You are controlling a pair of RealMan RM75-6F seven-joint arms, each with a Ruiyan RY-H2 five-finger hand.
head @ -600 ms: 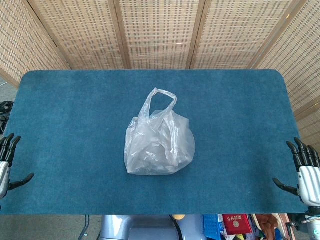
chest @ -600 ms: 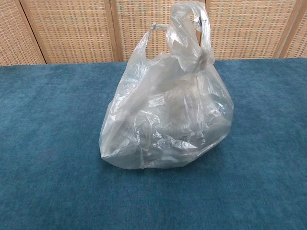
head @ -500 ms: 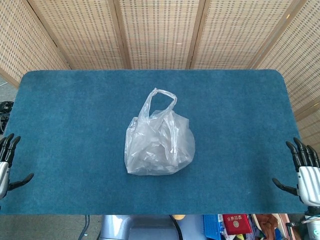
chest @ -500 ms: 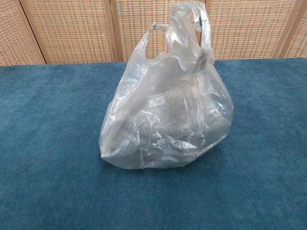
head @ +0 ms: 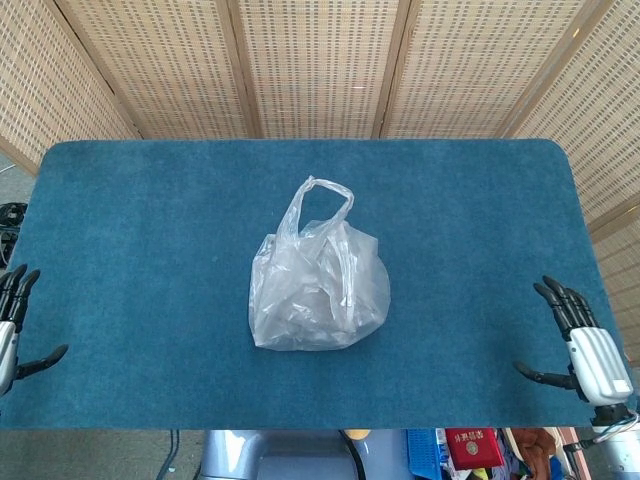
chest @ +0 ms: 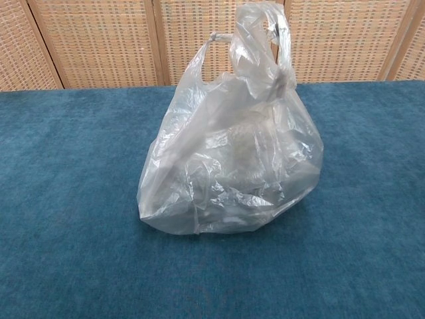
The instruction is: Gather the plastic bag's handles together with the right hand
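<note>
A clear plastic bag (head: 318,295) (chest: 229,166) stands in the middle of the blue table (head: 150,220), bulging with something pale inside. Its two handles (head: 325,205) (chest: 255,36) stick up apart, one a thin loop at the back, the other a wider crumpled loop nearer the front. My right hand (head: 580,340) hovers at the table's near right corner, fingers spread, holding nothing, far from the bag. My left hand (head: 12,330) sits at the near left edge, fingers apart and empty. Neither hand shows in the chest view.
Woven wicker screens (head: 320,60) stand behind the table. Below the table's near edge lie a red booklet (head: 472,447) and a blue basket (head: 425,452). Bare blue cloth surrounds the bag on all sides.
My right hand has shifted left and slightly down, over the table's near right corner. The bag and left hand have hardly moved.
</note>
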